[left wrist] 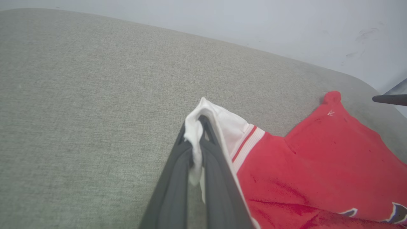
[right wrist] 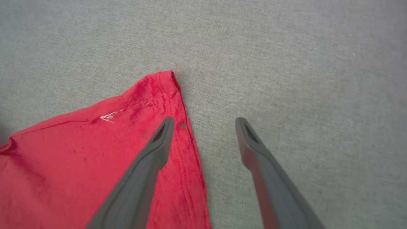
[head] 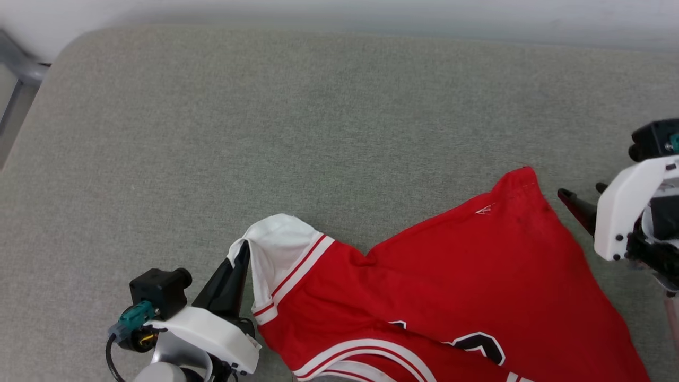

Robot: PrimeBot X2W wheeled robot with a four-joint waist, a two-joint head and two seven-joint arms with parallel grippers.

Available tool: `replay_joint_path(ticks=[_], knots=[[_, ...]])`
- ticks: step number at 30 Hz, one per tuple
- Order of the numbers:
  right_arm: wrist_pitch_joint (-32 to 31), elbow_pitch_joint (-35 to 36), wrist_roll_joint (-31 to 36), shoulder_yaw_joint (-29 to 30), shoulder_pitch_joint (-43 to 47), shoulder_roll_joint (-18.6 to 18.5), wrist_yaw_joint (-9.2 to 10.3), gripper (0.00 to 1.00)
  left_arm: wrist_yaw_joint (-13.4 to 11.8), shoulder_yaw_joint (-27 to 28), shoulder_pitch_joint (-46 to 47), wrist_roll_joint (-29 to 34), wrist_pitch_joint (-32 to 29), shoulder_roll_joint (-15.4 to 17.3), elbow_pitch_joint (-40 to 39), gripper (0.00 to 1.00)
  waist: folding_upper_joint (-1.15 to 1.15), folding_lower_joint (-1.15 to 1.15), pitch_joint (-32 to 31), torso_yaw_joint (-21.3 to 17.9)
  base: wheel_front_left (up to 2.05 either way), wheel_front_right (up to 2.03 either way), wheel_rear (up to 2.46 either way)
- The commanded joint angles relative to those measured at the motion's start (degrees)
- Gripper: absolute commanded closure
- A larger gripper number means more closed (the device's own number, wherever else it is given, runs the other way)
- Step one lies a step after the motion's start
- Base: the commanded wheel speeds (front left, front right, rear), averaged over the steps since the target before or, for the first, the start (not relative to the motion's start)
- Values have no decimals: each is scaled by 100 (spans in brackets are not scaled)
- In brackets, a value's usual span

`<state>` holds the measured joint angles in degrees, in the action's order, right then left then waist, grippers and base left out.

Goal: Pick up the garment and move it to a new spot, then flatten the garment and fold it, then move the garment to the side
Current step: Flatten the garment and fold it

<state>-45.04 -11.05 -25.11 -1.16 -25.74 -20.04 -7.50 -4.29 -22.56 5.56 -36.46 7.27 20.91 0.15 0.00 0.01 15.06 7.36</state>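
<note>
The fingers (left wrist: 219, 178) of the left gripper (head: 243, 252) are clamped on the garment's (head: 477, 276) white sleeve (head: 278, 236), tenting it off the grey surface (head: 318, 132). The right gripper (right wrist: 205, 122) holds its fingers apart, in the air just beside the red hem corner (right wrist: 168, 79) at the far right. The garment lies rumpled at the near right. This looks like flattening: next, the right should close on that corner, then both should pull outward evenly.

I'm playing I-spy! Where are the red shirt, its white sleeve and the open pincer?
shirt (head: 477, 265), head view, on the red body cloth.
sleeve (left wrist: 227, 123), left wrist view, on the white cloth above the striped trim.
right pincer (right wrist: 204, 120), right wrist view, midway between its spread fingertips.
</note>
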Motion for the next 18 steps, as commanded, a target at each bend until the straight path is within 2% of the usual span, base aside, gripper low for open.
replay_joint_path(ticks=[1,8,14,15,18], knots=[[-70,8,44,-96,-179,-50,2,0,26,-14,112,39,49,-28,13,100,0,-1,225,177,0,0,0],[-416,-562,-71,-802,-796,-88,2,0,166,-57,364,6,197,-134,195,100,0,-1,632,305,0,0,0],[-1006,-1289,-476,-1351,-691,-126,1,0,234,-112,472,-32,261,-222,436,100,0,-1,710,394,0,0,0],[-1354,-1545,-668,-1396,-609,-110,1,99,263,-130,505,-45,283,-236,520,100,0,-1,692,404,0,0,0],[-1302,-1553,-714,-1399,-767,-111,2,100,270,-110,528,-73,300,-213,595,100,0,-1,637,387,0,0,0]])
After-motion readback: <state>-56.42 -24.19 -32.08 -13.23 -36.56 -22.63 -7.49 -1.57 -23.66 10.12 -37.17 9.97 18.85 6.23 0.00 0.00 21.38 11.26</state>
